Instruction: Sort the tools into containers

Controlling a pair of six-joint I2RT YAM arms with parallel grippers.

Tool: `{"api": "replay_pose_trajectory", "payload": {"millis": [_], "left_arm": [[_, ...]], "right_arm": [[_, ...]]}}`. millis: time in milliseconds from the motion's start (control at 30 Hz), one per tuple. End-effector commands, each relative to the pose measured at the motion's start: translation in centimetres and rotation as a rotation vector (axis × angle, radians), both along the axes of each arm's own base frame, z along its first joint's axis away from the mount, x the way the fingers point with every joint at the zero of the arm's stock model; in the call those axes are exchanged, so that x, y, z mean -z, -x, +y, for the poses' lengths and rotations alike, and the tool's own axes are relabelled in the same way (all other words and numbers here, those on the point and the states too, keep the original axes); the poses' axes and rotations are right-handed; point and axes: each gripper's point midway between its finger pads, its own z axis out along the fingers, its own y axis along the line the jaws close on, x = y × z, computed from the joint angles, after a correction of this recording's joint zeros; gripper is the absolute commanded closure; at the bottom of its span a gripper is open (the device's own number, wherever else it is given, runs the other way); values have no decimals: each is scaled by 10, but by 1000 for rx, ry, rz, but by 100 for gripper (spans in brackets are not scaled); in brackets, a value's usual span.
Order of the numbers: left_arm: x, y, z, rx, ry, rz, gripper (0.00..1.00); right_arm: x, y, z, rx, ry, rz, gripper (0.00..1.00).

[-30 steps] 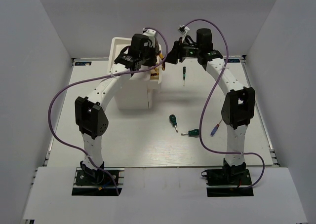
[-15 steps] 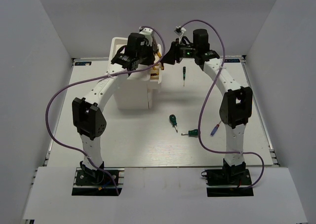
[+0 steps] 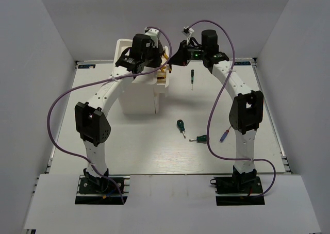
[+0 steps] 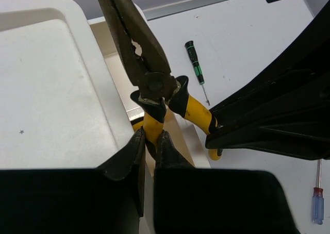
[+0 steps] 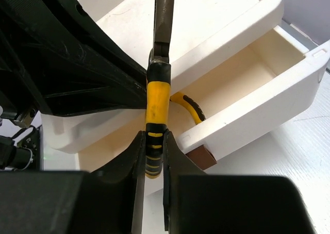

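Yellow-handled pliers [image 4: 149,64] hang over the open top drawer [image 5: 268,89] of the white cabinet [image 3: 136,92], jaws pointing up. My left gripper [image 4: 150,138] is shut on one handle and my right gripper [image 5: 154,146] is shut on the other. In the top view the left gripper [image 3: 156,64] and right gripper [image 3: 174,60] meet above the drawer [image 3: 162,82]. A second yellow handle [image 5: 188,107] lies inside the drawer. The slim dark screwdriver [image 3: 192,78] lies right of the cabinet. Two green-handled screwdrivers [image 3: 180,126] [image 3: 201,138] and the purple-handled one [image 3: 224,135] lie nearer.
The cabinet's flat top [image 4: 51,89] is just left of the pliers. The slim screwdriver [image 4: 195,69] and purple-handled one [image 4: 317,205] also show in the left wrist view. White walls enclose the table on three sides.
Both grippers, holding the pliers, have barely moved over the cabinet. The tools on the table have not moved.
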Motion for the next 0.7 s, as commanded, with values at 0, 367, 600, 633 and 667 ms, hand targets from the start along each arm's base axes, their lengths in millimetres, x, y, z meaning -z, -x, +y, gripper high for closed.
{"api": "replay_pose_trajectory", "payload": {"millis": [0, 367, 600, 633, 667], "left_arm": [[-72, 10, 2, 18, 91, -144, 100], [-77, 13, 3, 15, 103, -148, 43], [-103, 21, 9, 7, 122, -195, 32], [-108, 19, 12, -14, 121, -208, 30], [-121, 25, 17, -23, 130, -233, 28]], "right_arm": [[-27, 1, 1, -15, -30, -80, 100], [-61, 1, 9, 71, -186, 110, 100], [-74, -6, 9, 194, -266, 243, 100], [-72, -7, 9, 212, -265, 253, 100], [-72, -8, 6, 241, -258, 272, 100]]}}
